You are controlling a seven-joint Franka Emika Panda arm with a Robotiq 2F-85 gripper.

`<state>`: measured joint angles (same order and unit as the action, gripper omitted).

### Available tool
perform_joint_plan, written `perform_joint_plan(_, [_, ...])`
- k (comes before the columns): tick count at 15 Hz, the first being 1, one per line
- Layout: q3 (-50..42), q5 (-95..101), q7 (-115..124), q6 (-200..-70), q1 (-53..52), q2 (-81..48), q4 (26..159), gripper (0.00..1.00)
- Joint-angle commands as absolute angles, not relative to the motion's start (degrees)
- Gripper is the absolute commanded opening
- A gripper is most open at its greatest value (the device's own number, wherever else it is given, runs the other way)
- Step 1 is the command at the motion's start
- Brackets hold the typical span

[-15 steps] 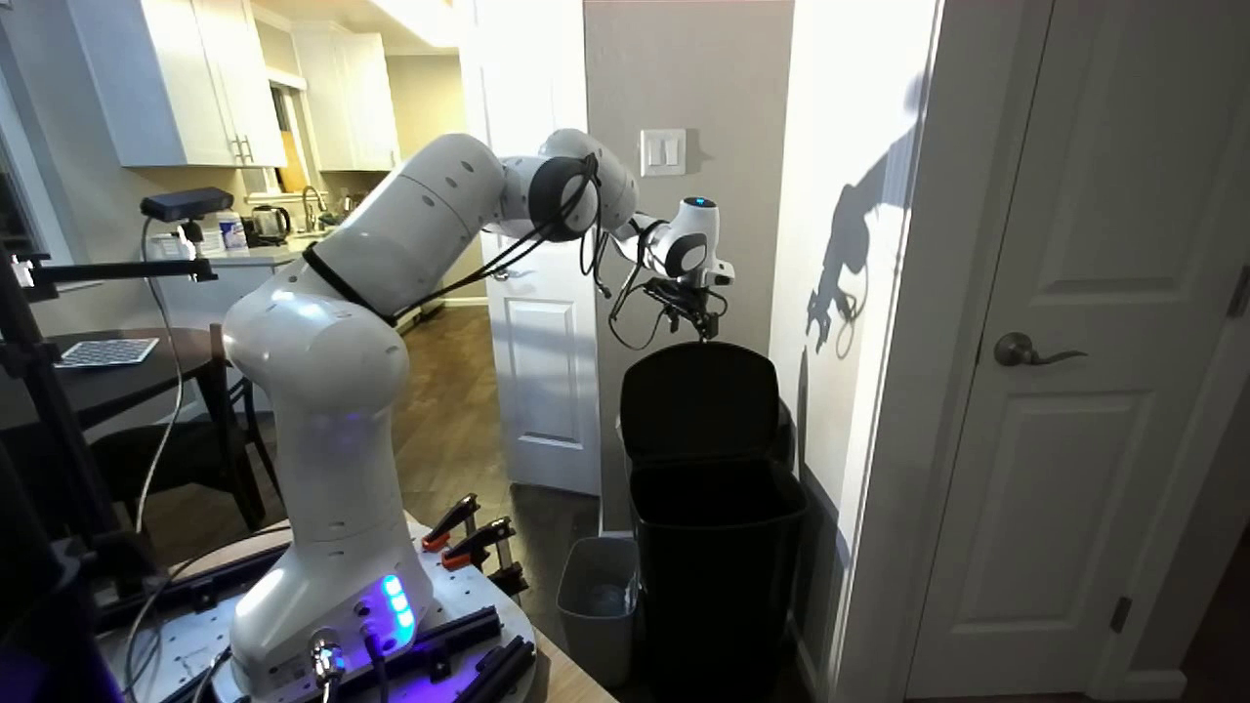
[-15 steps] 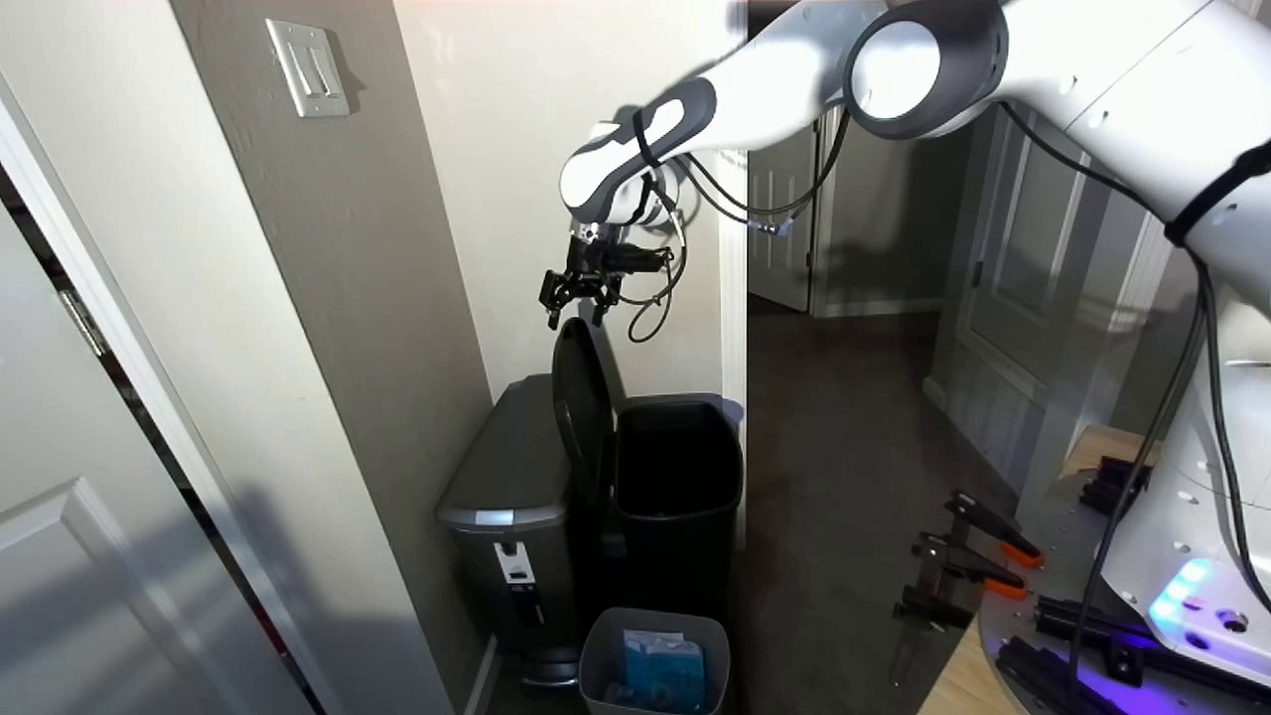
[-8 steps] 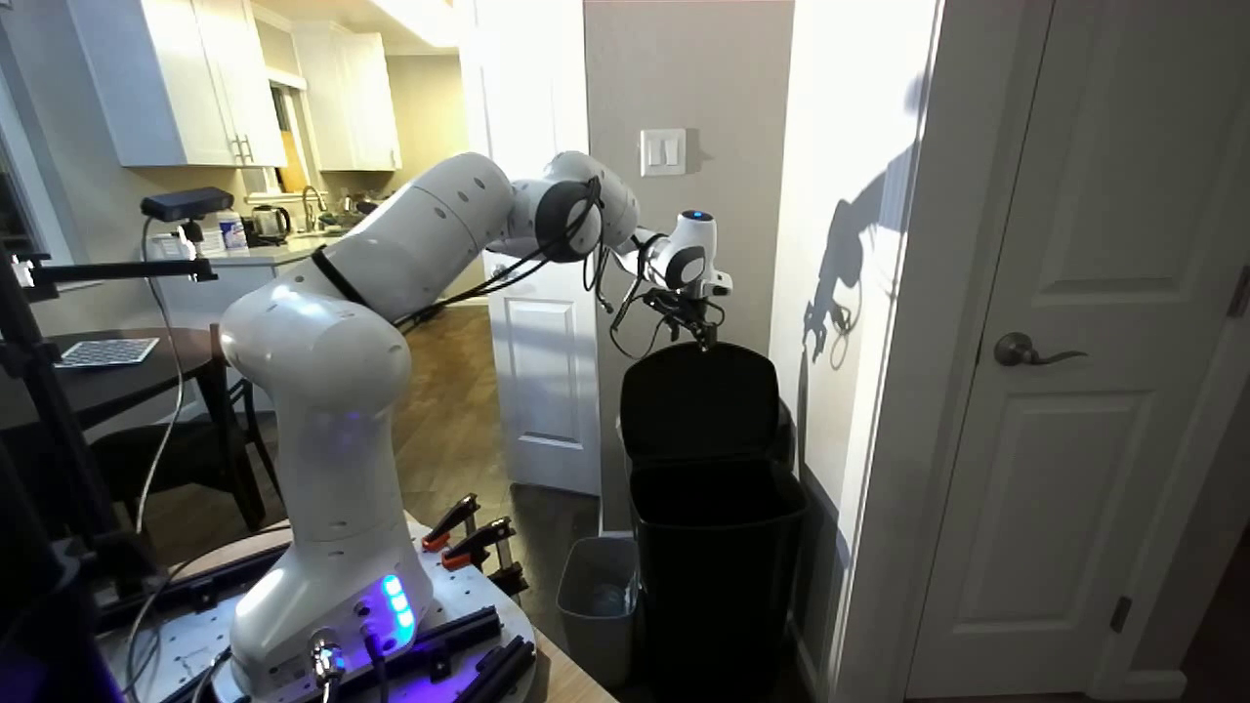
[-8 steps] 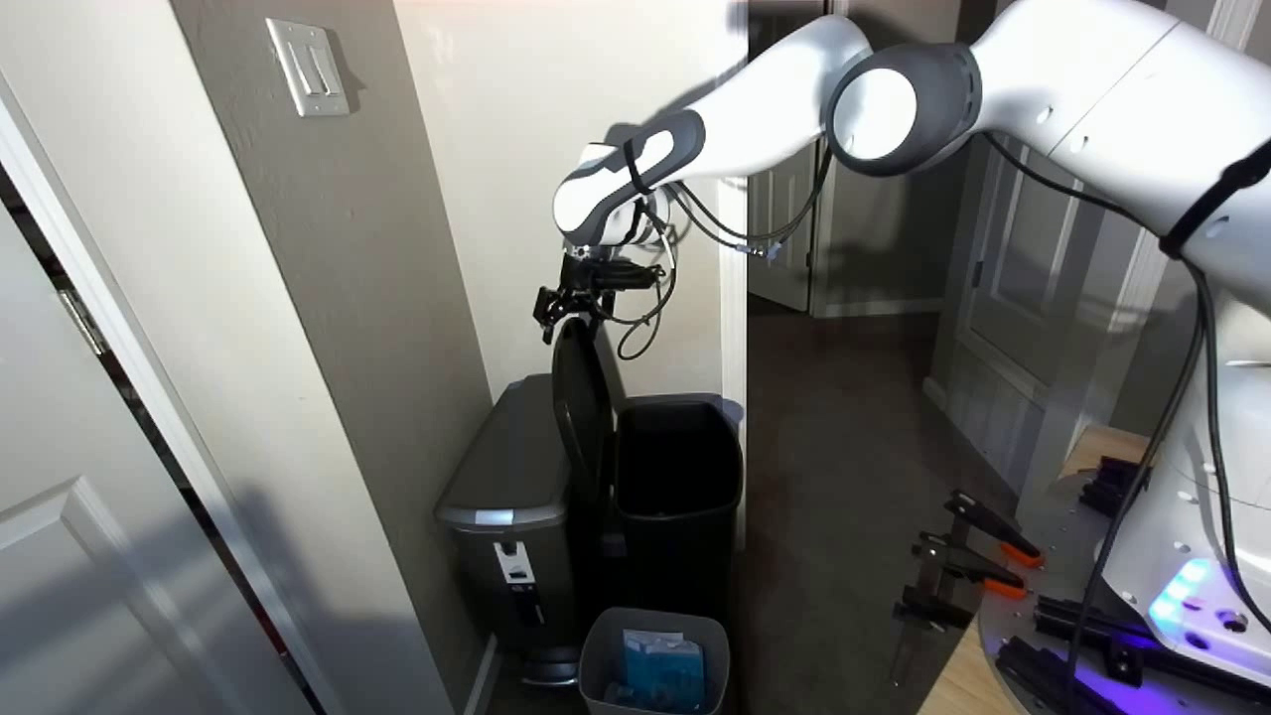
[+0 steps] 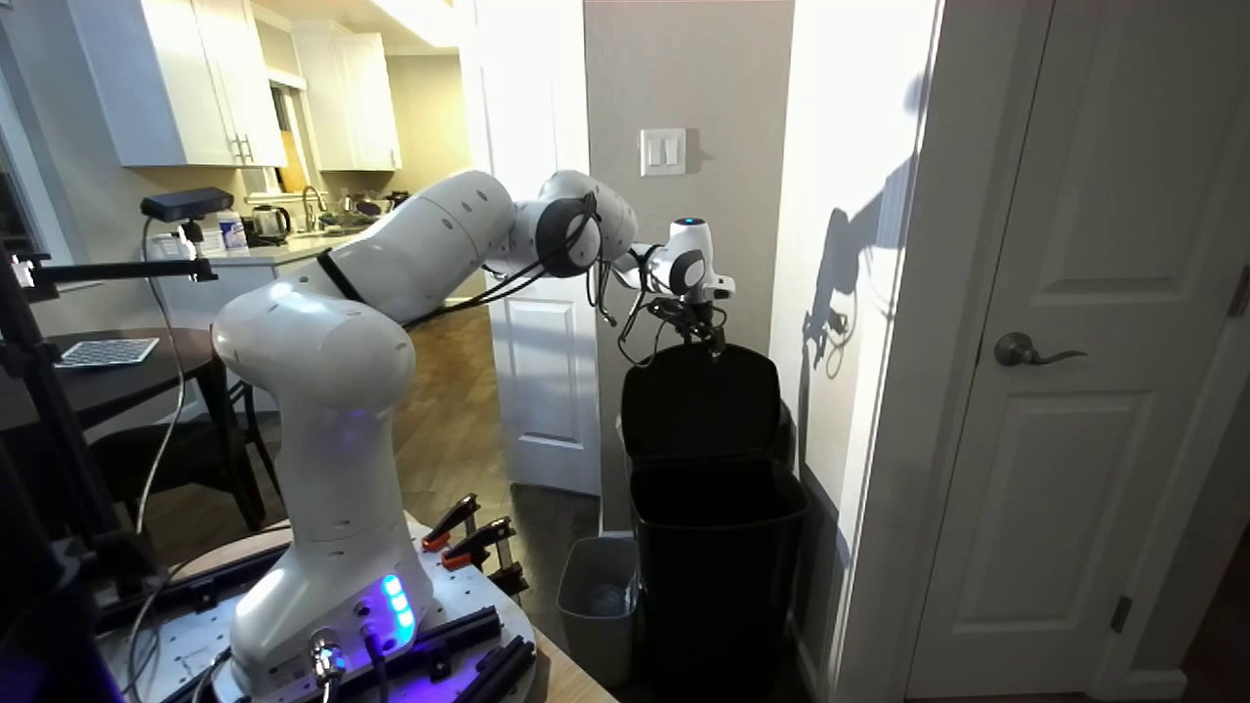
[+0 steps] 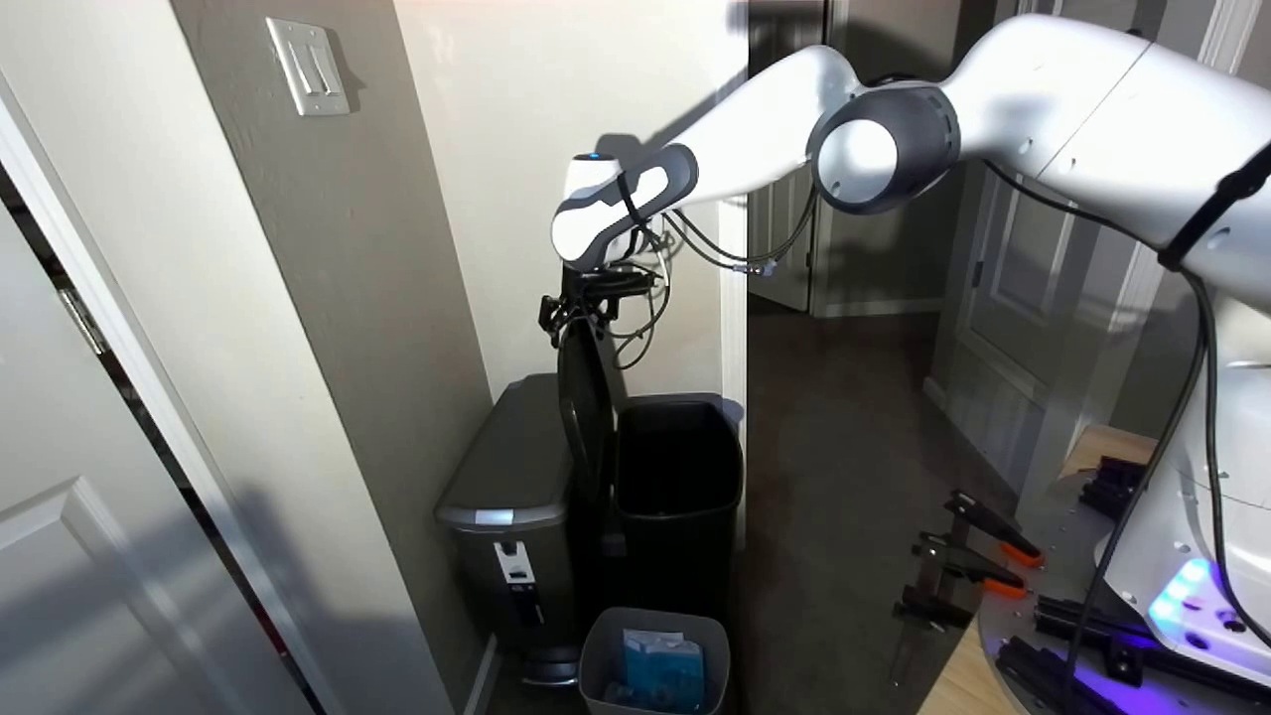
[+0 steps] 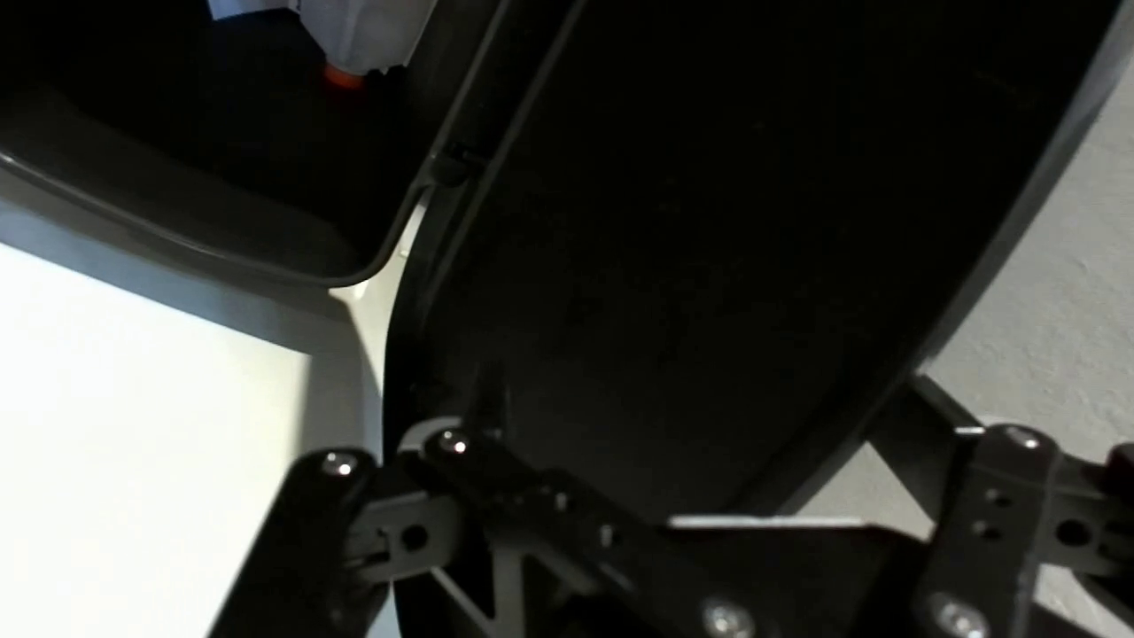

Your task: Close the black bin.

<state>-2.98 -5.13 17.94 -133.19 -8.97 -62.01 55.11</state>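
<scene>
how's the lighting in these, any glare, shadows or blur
Wrist view: pale wall washed out to white, black bin's lid almost featureless in the dark, gripper fingers slightly soft; both exterior views: the arm throws its shadow on a pale wall.

The bin [image 5: 718, 596] stands between wastebasket [image 5: 598, 646] and wall [image 5: 830, 127].

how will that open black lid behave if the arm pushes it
The lid should swing rather than lift off, since one edge looks hinged to the black bin. It's probably stiff, standing up without sagging. It may resist closing at first, as it seems to lean back.
</scene>
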Motion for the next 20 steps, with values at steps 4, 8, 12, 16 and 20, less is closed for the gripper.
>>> perform_joint_plan(4, [-9.9,1.7,28.7,-131.5,-12.1,-62.7,53.5,1.0])
perform_joint_plan(8, [-13.3,5.3,32.5,-129.2,-13.9,-62.2,53.9,1.0])
perform_joint_plan(12, [-13.7,7.8,32.4,-118.9,-14.5,-61.6,53.0,1.0])
perform_joint_plan(16, [-14.9,12.0,32.8,-103.2,-15.3,-62.4,49.2,1.0])
perform_joint_plan(20, [-15.4,17.3,31.4,-87.1,-16.6,-64.5,43.5,1.0])
